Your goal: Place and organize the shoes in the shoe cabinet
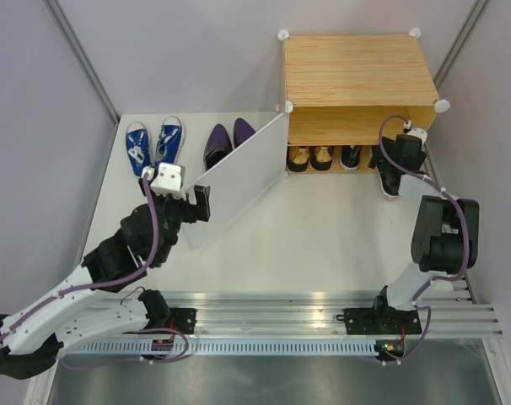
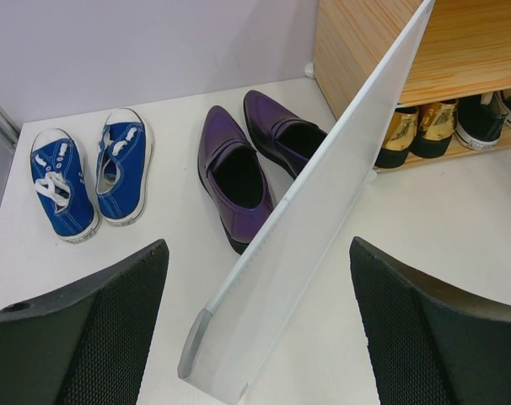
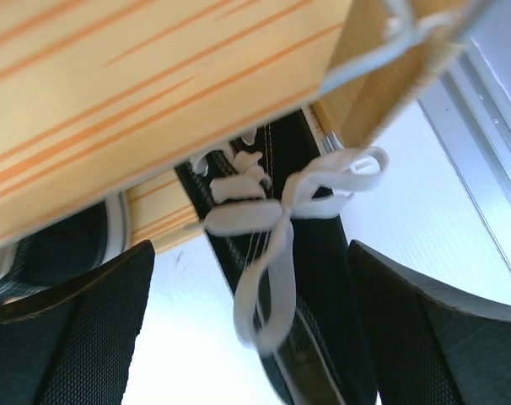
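1. Blue sneakers [image 1: 154,145] and purple dress shoes [image 1: 228,142] sit on the counter [image 1: 323,236], left of the shoe cabinet [image 1: 357,72]; we count both unshelved.
2. Left hand [image 2: 257,253] open, astride the white door panel [image 1: 234,181] edge.
3. Gold shoes [image 1: 310,158] and one black shoe [image 1: 351,157] on the lower shelf.
4. Right hand [image 3: 251,249] open around the second black shoe [image 1: 389,179] at the shelf mouth.
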You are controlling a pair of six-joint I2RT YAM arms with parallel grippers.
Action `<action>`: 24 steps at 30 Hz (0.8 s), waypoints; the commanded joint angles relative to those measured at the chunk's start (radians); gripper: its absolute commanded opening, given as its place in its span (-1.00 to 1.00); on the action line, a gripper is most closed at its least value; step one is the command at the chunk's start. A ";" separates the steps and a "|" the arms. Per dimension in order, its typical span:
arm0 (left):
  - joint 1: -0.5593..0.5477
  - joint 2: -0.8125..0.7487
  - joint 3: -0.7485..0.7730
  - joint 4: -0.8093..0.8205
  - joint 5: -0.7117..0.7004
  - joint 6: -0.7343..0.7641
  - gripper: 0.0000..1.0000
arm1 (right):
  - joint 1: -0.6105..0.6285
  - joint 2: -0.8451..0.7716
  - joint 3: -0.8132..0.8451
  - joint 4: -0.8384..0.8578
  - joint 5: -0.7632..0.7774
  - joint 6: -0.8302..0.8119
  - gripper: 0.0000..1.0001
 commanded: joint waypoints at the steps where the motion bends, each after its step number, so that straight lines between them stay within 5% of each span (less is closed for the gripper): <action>1: -0.004 -0.010 0.000 0.028 0.011 0.029 0.81 | 0.003 -0.139 -0.034 0.056 -0.006 0.042 0.96; 10: -0.004 -0.016 -0.001 0.028 0.003 0.029 0.81 | 0.003 -0.409 -0.177 -0.062 0.041 0.118 0.86; 14: -0.004 -0.016 -0.001 0.028 -0.001 0.027 0.81 | -0.006 -0.514 -0.284 -0.128 0.099 0.198 0.37; 15: -0.004 -0.019 -0.003 0.028 -0.001 0.027 0.81 | -0.012 -0.529 -0.309 -0.145 0.102 0.250 -0.02; 16: -0.004 -0.018 -0.003 0.028 -0.004 0.026 0.81 | -0.018 -0.554 -0.350 -0.150 0.096 0.272 -0.15; 18: -0.004 -0.016 -0.003 0.029 -0.009 0.027 0.81 | -0.040 -0.566 -0.383 -0.171 0.077 0.315 -0.33; 24: -0.004 -0.015 -0.003 0.028 -0.009 0.024 0.81 | -0.096 -0.560 -0.446 -0.205 0.093 0.329 -0.40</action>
